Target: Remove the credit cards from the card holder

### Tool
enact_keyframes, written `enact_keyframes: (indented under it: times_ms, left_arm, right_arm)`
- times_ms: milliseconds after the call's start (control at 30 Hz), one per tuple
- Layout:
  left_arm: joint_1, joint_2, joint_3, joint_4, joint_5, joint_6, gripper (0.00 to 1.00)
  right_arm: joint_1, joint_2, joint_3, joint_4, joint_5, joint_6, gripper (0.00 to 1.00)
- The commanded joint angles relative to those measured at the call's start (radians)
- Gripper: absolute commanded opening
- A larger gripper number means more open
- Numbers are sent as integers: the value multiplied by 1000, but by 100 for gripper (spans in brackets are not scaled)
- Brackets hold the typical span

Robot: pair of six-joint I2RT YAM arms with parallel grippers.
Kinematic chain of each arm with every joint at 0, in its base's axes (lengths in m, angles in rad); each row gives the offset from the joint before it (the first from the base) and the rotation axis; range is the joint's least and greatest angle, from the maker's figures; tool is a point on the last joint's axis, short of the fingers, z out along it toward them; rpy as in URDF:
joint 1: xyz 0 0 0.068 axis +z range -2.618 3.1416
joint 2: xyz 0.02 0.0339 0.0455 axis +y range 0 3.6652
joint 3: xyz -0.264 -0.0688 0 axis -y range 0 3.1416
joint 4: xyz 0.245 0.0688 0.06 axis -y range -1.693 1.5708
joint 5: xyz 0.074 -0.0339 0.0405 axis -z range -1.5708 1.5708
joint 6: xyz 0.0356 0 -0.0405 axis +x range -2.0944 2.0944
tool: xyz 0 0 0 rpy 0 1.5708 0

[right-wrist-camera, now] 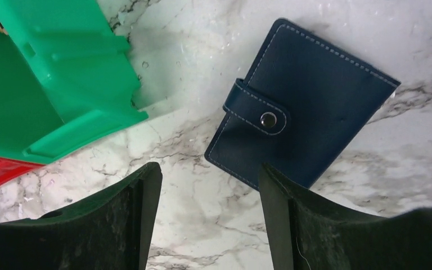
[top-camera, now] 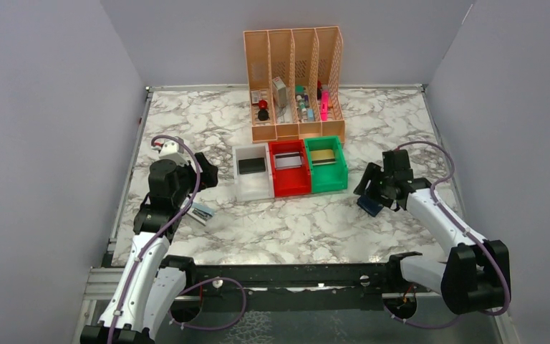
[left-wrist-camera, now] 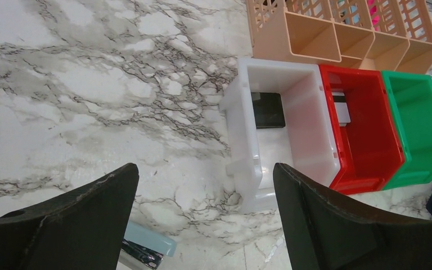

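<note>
Holding one credit card (top-camera: 251, 165) each, three bins (top-camera: 291, 188) neighbour one card holder (right-wrist-camera: 326, 112).

Robot lab cell, plain grey walls (top-camera: 36, 107), marble-patterned table (top-camera: 293, 229), black mounting rail (top-camera: 293, 274)

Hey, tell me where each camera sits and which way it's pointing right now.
Top external: above and behind the bases, looking down on the table; left arm and right arm show.
Left wrist: on the left arm, facing forward at the white bin; left fingers at bottom.
Right wrist: on the right arm, looking down at the closed card holder; right fingers at bottom.
Shared: the green bin shows in all three.
</note>
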Motion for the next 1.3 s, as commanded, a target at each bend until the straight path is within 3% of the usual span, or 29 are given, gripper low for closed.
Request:
enact_keyframes:
  times_ms: [0,200,333,533,800,1200,1267]
  left_arm:
    - [5,-6,-15,38,45,-13,92]
    - [5,0,-15,41,74,-19,92]
    - [5,2,-16,52,99,-24,92]
    - [5,-1,-21,70,135,-32,92]
    - [3,-5,-27,83,184,-37,92]
    - [4,-2,-24,78,179,-37,91]
    - [4,-2,-24,78,183,-35,91]
  right_arm:
    - [41,-24,-6,-59,106,88,69]
    - [41,14,67,-80,331,101,74]
    - [41,93,104,-154,404,172,77]
    - [55,166,62,-116,290,198,73]
    - [167,62,-105,-41,140,278,59]
    - [400,111,-136,-72,184,373,59]
    - [439,130,-135,-85,204,395,53]
